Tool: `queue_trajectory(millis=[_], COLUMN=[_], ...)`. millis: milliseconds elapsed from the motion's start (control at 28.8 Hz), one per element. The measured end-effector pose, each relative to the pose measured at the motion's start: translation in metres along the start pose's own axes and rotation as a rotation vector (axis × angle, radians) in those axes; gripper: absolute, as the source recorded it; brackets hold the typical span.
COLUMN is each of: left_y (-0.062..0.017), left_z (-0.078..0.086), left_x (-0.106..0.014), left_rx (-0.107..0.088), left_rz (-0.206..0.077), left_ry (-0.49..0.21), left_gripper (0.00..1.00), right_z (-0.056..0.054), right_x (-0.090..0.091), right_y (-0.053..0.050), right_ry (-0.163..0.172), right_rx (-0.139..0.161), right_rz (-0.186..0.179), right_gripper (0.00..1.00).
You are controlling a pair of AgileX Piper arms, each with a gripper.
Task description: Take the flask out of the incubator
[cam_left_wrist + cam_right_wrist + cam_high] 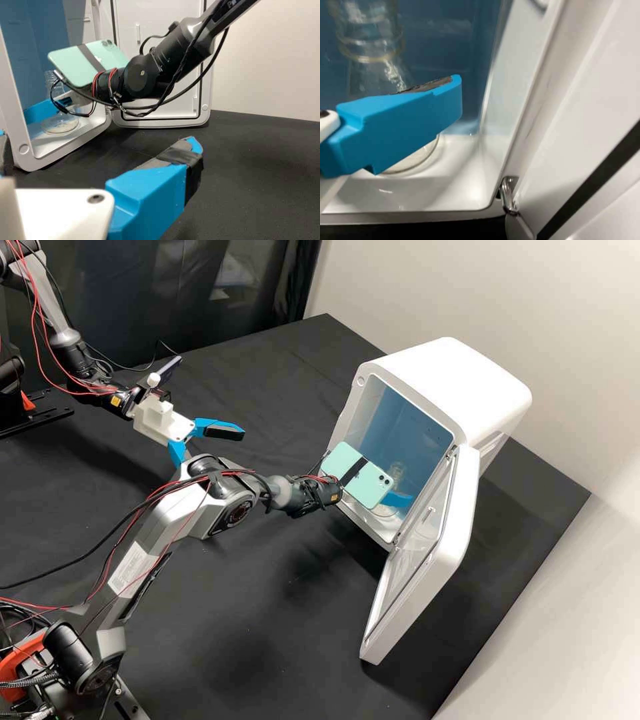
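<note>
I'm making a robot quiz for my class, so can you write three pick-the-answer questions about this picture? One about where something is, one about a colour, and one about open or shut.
1. Where is the flask?
A) inside the white box
B) lying on the black bench
C) on top of the box

2. What colour are the fingers of the left pincer?
A) red
B) bright blue
C) yellow

3. How is the box's door?
A) shut tight
B) swung open
C) taken off

Answers:
1 A, the flask stands on the floor inside the box.
2 B, both fingers are bright blue with dark pads.
3 B, the door hangs out to one side on its hinge, so you can see right into the box.
</note>
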Motion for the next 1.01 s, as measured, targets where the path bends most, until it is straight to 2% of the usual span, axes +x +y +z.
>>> queue_trajectory(millis=[104, 591, 765, 869, 974, 1008], left_y=[0.0000, -0.0004, -0.0004, -0.0004, -0.0004, -0.0004], left_z=[0.000, 0.002, 0.002, 0.002, 0.002, 0.002], left_x=[0.000, 0.000, 0.000, 0.000, 0.000, 0.000], left_rx=[-0.001, -0.002, -0.002, -0.002, -0.002, -0.002], left_rz=[0.000, 0.000, 0.000, 0.000, 0.000, 0.000], left_ry=[0.002, -0.002, -0.002, -0.002, -0.002, -0.002], left_gripper=[1.00, 1.00, 1.00, 1.00, 1.00, 1.00], right_z=[0.001, 0.003, 0.009, 0.008, 0.007, 0.007], right_x=[0.000, 0.001, 0.002, 0.003, 0.004, 0.004], right_y=[-0.003, -0.002, 0.004, 0.009, 0.012, 0.012], right_ry=[-0.009, -0.012, -0.017, 0.002, 0.009, 0.012], right_rx=[0.000, 0.001, 0.040, 0.074, 0.087, 0.082], right_rz=[-0.022, -0.019, -0.012, -0.004, 0.001, 0.000], right_gripper=[1.00, 1.00, 1.00, 1.00, 1.00, 1.00])
